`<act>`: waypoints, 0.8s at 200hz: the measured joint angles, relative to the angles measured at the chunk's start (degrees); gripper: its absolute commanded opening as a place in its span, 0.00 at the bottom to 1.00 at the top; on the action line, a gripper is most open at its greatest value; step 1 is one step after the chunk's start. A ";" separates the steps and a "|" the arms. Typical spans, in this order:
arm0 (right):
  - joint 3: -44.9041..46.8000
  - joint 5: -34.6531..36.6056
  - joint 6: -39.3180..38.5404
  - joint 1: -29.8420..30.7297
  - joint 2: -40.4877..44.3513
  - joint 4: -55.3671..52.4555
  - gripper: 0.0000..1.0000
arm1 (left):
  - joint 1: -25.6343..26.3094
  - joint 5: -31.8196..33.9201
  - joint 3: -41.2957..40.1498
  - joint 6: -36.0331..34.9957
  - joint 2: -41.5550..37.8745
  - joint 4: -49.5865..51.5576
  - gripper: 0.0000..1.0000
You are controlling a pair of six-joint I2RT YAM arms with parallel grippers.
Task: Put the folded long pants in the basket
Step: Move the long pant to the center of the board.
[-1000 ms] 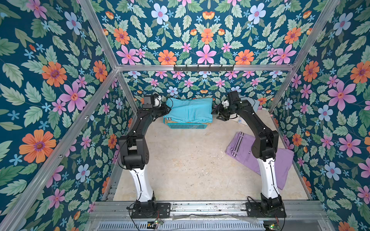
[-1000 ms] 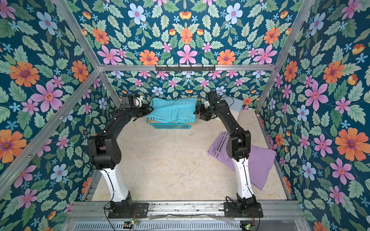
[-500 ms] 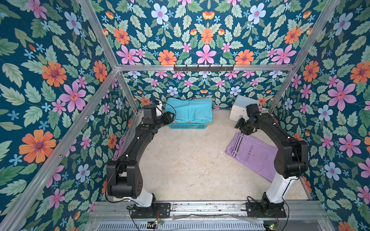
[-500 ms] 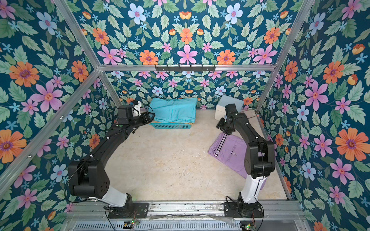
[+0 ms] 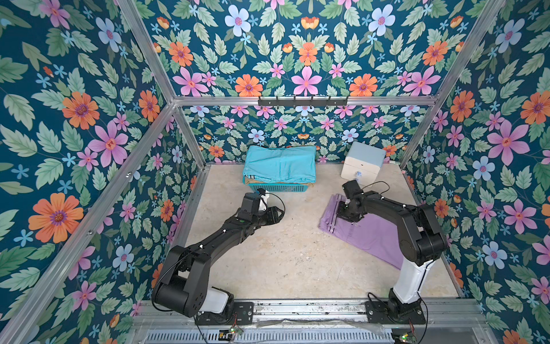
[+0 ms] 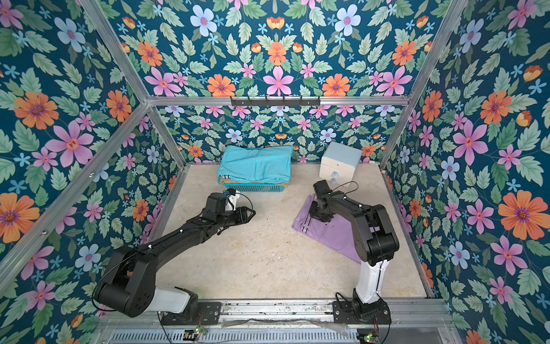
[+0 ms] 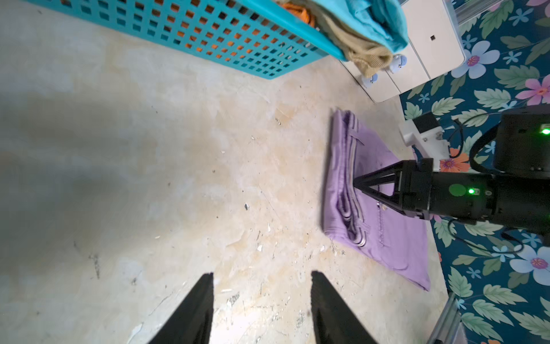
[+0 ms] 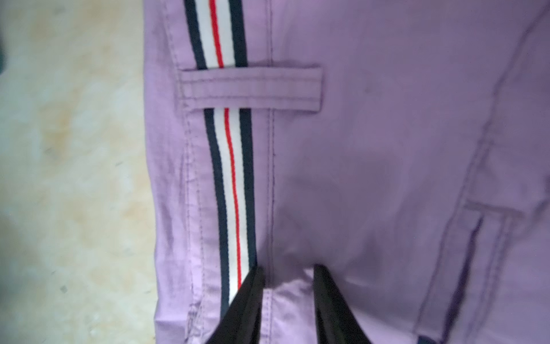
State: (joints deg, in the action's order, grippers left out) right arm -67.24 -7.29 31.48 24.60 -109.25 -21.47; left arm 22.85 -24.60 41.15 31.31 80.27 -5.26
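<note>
Status: three of four are in. The teal plastic mesh basket (image 5: 279, 187) sits at the table's far edge, left of centre. Folded turquoise pants (image 5: 279, 163) lie on top and overhang the rim, with folded tan pants (image 7: 366, 53) under them and folded orange pants (image 7: 302, 13) lowest (the orange also shows through the mesh holes).

Last item: folded lilac pants (image 5: 372, 238) with a navy-white-red striped waistband. They lie flat on the beige stone-look tabletop (image 5: 282, 253) along its right edge. The waistband end points toward the basket side, near the small white-and-blue drawer box (image 5: 361, 165) but apart from it.

Right gripper (image 8: 288, 268): down on the waistband end, just inside the stripe. The jaws are drawn close with a ridge of lilac cloth puckered between them, which reads as a pinch on the lilac pants. The cloth is not off the table. My guess at why there: the waistband is the thickest, stiffest part, so a pinch there catches more than the top layer.

Left gripper (image 7: 262, 274): jaws apart, nothing between them. It hovers over bare tabletop near the middle, in front of the basket, pointed at the lilac pants. It is probably placed to take the other edge so the fold holds on the lift.

Risks: a one-point pinch may let the stack unfold or drag. The basket is heaped, so the drop must clear the rim and the turquoise pile.
</note>
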 measured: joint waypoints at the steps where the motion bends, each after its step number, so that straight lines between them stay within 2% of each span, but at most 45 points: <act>1: 0.15 -0.37 0.26 0.70 -0.04 0.68 0.33 | 0.02 0.00 -0.13 0.00 -0.07 -0.07 0.64; 33: 1.99 -7.91 6.23 10.25 -0.48 11.10 0.41 | 0.07 -0.61 -4.42 1.44 -1.42 -1.95 0.69; 66: 5.18 -13.27 11.67 11.54 3.08 13.46 0.53 | 0.09 -1.57 -7.61 1.88 -0.68 -3.19 0.71; 92: 8.00 -14.23 11.61 8.50 9.40 10.08 0.56 | 0.39 -3.85 -8.22 3.76 2.60 -6.71 0.72; 131: 15.58 -13.62 8.83 -2.60 18.45 6.78 0.53 | 3.65 -5.27 -5.31 6.73 9.84 -12.74 0.74; 160: 18.91 -13.77 6.71 -4.26 20.65 5.01 0.52 | 6.40 -4.63 -4.44 8.68 13.57 -15.08 0.75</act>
State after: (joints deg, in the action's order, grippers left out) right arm -48.34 -21.06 38.20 20.34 -88.60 -16.47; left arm 29.26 -29.23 36.71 39.99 93.84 -20.34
